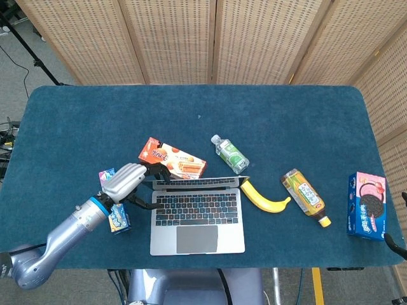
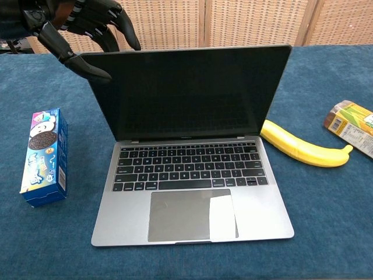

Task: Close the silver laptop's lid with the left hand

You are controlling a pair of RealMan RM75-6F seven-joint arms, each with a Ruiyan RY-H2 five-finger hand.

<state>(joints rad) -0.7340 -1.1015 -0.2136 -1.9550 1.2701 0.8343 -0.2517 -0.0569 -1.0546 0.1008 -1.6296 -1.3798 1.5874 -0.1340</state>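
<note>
Silver laptop (image 1: 197, 219) near the middle of the tabletop's (image 1: 76, 121) front edge, lid (image 2: 186, 93) still raised and tilted toward the keyboard. Left hand (image 1: 130, 179) at the lid's upper left corner, fingers (image 2: 125, 29) spread and hooked over its top edge, gripping nothing. Blue cookie box (image 2: 44, 157) just left of the laptop.

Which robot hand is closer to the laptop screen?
Left. The left hand is right at the top left corner of the silver laptop's lid, fingers over its edge. The right hand only just shows at the far right edge of the head view, so it isn't anywhere near.
</note>
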